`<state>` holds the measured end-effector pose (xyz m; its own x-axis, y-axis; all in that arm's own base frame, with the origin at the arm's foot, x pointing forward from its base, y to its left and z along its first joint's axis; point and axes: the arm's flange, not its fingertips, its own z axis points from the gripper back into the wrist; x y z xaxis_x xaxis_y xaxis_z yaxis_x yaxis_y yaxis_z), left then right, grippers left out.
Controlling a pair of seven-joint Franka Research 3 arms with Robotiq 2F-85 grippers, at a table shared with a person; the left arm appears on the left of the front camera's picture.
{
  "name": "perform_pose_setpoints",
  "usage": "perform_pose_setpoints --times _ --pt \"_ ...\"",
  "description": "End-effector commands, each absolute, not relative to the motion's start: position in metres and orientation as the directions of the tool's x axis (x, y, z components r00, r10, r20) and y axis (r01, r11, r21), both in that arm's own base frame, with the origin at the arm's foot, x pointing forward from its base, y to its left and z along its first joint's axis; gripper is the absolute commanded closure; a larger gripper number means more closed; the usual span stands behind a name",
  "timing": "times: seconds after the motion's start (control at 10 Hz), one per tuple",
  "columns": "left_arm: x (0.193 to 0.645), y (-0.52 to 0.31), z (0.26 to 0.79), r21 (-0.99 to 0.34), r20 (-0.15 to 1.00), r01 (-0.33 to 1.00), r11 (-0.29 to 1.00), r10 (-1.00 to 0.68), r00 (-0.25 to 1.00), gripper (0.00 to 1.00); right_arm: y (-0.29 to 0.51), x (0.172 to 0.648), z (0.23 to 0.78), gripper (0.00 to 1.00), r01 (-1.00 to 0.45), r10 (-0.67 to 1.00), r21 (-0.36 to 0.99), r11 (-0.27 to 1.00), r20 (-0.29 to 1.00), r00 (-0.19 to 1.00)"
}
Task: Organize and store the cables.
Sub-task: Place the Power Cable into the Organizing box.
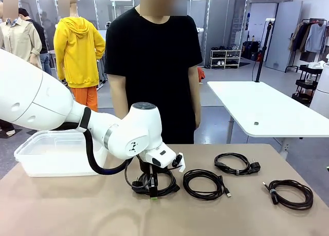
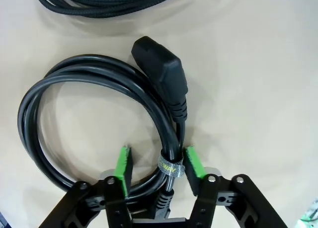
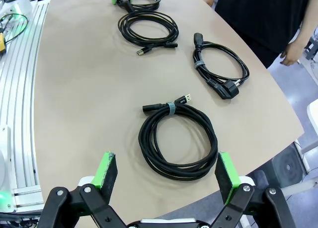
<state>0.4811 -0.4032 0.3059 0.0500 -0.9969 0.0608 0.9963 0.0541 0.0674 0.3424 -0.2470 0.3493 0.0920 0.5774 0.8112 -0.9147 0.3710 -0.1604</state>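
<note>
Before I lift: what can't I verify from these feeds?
- Front view: coil at the left gripper partly behind its fingers.
- Left wrist view: coil's near side cut off at bottom edge, behind fingers.
- Front view: bin contents, behind its frosted wall and the arm.

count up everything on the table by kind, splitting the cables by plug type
power cord: 2, this one between the left gripper's closing fingers, the other lying loose
usb cable: 2, the second beside the coil being gripped
clear plastic bin: 1
total: 5
</note>
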Motion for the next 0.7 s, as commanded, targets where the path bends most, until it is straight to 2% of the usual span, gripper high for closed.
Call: perform_pose_setpoints --times 0.0,0.2,0.4,0.6 --pt "0.484 -0.401 0.310 0.049 0.039 0.997 0.057 -0.998 0.055 0.84 -0.244 0.340 0.352 0.00 -0.916 0.585 -0.145 0.374 0.803 0.112" --pt "0.479 -0.399 0.320 0.043 0.043 0.997 0.058 -0.998 0.056 1.00 -0.244 0.340 0.352 0.00 -0.916 0.585 -0.145 0.374 0.803 0.112" --pt "0.467 -0.395 0.359 0.037 0.074 0.998 0.057 -0.996 0.054 1.00 -0.244 0.340 0.352 0.00 -0.916 0.585 -0.145 0.374 0.803 0.112" --pt "0.454 -0.384 0.405 0.092 0.072 0.995 0.043 -0.997 0.036 1.00 -0.244 0.340 0.352 0.00 -0.916 0.585 -0.145 0.374 0.803 0.112"
